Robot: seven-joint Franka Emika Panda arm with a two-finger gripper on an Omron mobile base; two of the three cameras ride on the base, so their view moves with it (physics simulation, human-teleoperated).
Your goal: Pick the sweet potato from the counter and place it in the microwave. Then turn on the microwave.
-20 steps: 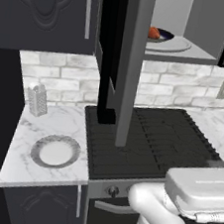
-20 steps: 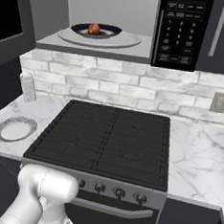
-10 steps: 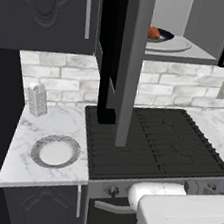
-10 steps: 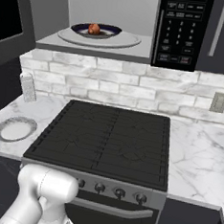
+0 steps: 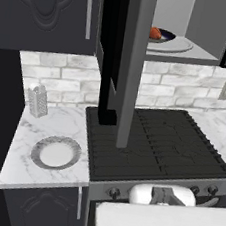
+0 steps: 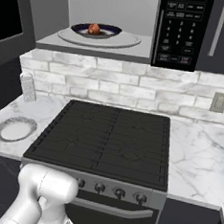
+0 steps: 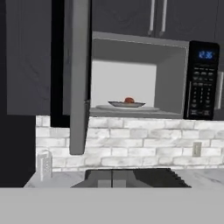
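- The small orange-red oval sweet potato point(image 6: 94, 29) lay in a shallow dark-blue bowl point(image 6: 109, 31), and the bowl stood on the pale round plate point(image 6: 127, 40) inside the microwave.
- The grey-framed microwave point(image 6: 181, 31) hung above the stove with its door point(image 5: 134, 62) swung wide open; in the left base view the door stood edge-on as a tall grey slab in front of the cavity.
- In the hand view the same potato point(image 7: 129, 100) showed as a red spot on the bowl in the lit pale interior, with the black button panel point(image 7: 202, 83) and its blue display at the right.
- The black ridged stovetop point(image 6: 104, 139) sat below the microwave, with a row of round knobs point(image 6: 119, 193) along its front.
- The white grey-veined marble counter point(image 6: 199, 157) ran on both sides of the stove, backed by pale brick tiles.
- On the left stretch of counter lay a round white plate with a grey patterned rim point(image 5: 56, 152), and behind it, near the wall, stood an upright metal box grater point(image 5: 37, 100).
- A wall outlet point(image 6: 219, 102) was set in the tiles at the right.
- The gripper's fingers were closed together and held nothing; the potato rested well away from them in the microwave.
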